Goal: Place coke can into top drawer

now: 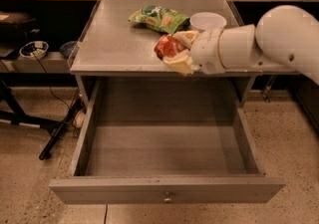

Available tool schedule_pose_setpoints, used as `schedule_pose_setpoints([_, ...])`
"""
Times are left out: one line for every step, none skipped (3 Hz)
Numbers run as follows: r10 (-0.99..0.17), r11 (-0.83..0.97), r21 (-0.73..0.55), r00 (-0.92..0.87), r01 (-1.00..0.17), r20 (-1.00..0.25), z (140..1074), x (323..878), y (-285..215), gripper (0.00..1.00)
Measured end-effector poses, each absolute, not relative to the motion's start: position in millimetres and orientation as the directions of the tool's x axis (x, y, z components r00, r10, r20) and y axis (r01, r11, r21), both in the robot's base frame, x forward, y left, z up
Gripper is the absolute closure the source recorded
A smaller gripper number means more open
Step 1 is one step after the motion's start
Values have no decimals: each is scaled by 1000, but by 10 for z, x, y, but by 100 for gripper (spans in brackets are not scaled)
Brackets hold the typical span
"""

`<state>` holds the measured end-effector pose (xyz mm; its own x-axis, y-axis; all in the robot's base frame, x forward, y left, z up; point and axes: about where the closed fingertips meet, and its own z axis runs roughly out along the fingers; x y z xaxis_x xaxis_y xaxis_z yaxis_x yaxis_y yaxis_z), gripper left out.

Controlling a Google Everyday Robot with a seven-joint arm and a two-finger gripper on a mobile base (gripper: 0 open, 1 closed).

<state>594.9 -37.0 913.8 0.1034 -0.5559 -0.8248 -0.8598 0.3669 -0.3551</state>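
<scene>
over the front edge of the grey tabletop (117,44), the gripper (173,52) is seen reaching in from the right, carried on a thick white arm (259,44) that lies almost level, with a rounded joint at the far right and a cylindrical wrist pointing left. its two cream-coloured fingers (180,63) are closed around the coke can (167,48), one above and one below, so that the can is held tilted on its side. the can is shown as a small red, glossy metal shape with pale markings; whether it touches the tabletop cannot be told. below it, the top drawer (167,188) is pulled fully out, a wide, shallow box of matte grey with a flat front panel and a small round metal knob (167,198) at its centre. behind the gripper, a crinkled green snack bag (155,17) is laid on the tabletop, and just beside it a pale round container (208,20) is partly covered by the wrist. a speckled floor (291,133) is seen underneath.
</scene>
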Motion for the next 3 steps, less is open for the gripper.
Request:
schedule_pose_setpoints([-548,434,-338,54,-835,-835,8948,5788,-481,100])
schedule_pose_setpoints([-523,471,-277,-12,-837,-852,8633,5653,-533,100])
schedule_pose_setpoints([-508,485,-233,-55,-843,-860,8441,5585,-554,100])
